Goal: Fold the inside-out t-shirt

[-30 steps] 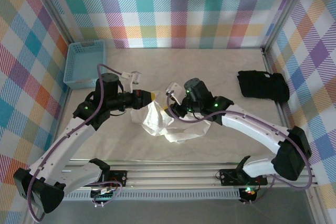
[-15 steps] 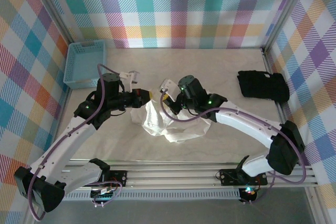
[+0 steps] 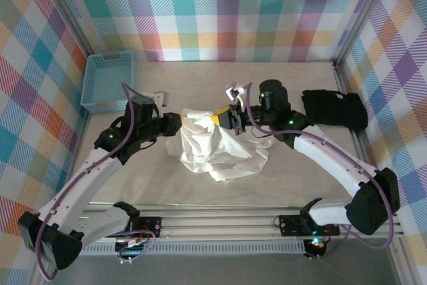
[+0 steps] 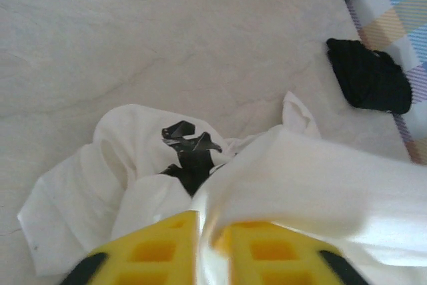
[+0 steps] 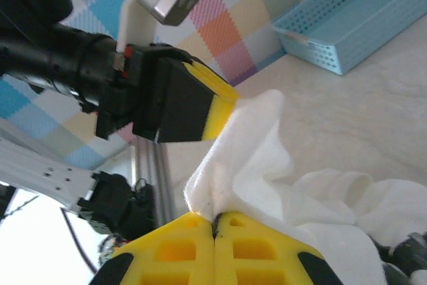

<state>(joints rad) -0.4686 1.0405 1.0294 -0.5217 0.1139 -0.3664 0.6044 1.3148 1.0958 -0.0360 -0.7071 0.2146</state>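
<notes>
The inside-out t-shirt (image 3: 215,148) is a white crumpled heap at mid-table, its top edge drawn up between the two grippers. My left gripper (image 3: 176,123) holds the left end of that edge. In the left wrist view, cloth (image 4: 313,178) fills the narrow gap between its yellow fingers (image 4: 150,245), around the gripper (image 4: 207,225). My right gripper (image 3: 224,117) pinches the right end. In the right wrist view it (image 5: 215,221) is shut tight on a peak of white fabric (image 5: 253,158), facing the left gripper (image 5: 193,111).
A black folded garment (image 3: 333,109) lies at the right edge, also in the left wrist view (image 4: 370,78). A blue basket (image 3: 107,82) stands at the back left, by the checked wall (image 5: 360,11). Bare tabletop (image 3: 220,78) stretches behind the shirt.
My right gripper closed on the shirt, then rose, pulling a fold up. The cloth now spans the two grippers. The left arm barely shifted.
</notes>
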